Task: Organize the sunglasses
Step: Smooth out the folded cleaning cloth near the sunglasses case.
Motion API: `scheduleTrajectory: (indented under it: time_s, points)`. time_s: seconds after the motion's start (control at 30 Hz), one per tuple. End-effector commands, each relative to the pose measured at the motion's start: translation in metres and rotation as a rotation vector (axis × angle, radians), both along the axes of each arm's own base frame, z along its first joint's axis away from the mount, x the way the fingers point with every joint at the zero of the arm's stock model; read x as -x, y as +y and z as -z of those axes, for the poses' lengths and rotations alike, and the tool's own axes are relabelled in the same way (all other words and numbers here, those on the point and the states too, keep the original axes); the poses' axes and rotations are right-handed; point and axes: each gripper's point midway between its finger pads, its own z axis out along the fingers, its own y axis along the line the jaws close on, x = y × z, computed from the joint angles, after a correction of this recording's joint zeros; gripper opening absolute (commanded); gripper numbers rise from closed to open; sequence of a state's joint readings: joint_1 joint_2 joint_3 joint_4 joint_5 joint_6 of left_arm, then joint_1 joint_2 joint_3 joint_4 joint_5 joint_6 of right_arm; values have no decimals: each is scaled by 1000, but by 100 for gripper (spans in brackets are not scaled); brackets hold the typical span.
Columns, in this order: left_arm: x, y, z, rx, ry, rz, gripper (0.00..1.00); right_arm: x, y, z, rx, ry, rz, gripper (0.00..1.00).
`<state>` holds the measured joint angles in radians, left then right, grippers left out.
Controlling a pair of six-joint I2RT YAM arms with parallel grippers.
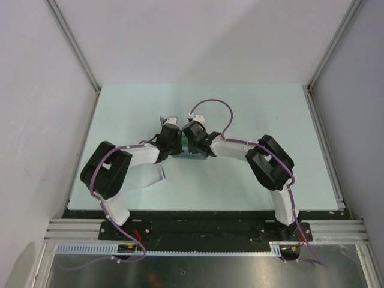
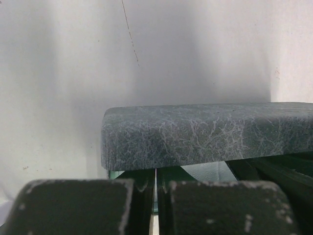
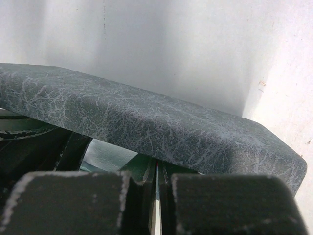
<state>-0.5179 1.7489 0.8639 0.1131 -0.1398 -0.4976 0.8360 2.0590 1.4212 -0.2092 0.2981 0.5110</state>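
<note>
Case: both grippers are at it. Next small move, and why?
Probably back the left gripper off a little to look inside. It and the right gripper are shut, tips tucked under the grey case, and no view shows the sunglasses, so whether they're inside is unclear.

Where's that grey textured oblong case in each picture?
Top external: grey textured oblong case, near centre, mostly hidden between left gripper and right gripper.
Left wrist: wide slab across centre and right.
Right wrist: slanted band across the middle.
Shared landmark: white table top beyond it.
</note>
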Motion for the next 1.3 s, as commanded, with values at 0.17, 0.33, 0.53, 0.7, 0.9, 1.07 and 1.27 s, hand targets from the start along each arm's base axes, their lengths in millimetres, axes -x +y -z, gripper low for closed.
scheduleTrajectory:
  time_s: [0.17, 0.33, 0.53, 0.7, 0.9, 1.07, 1.27]
  points:
    - [-8, 3, -2, -6, -25, -36, 0, -13, -16, 14, 37, -8, 53, 0]
    - [-9, 5, -2, -3, -23, -45, 0, -15, -34, 16, 63, -12, 91, 0]
    - [-9, 6, -2, -3, -21, -49, 1, -17, -51, 12, 91, -33, 124, 0]
    - [-9, 5, -3, -3, -19, -44, 0, -13, -51, 4, 96, -58, 105, 0]
    - [-9, 6, -7, -3, -26, -45, 0, -12, -43, -17, 63, -92, 85, 0]
    - [-12, 4, -19, 10, -48, -41, 4, -12, -37, -35, 21, -113, 72, 0]
    - [-16, 0, -36, 31, -77, -38, 9, -8, -32, -51, -6, -130, 47, 0]
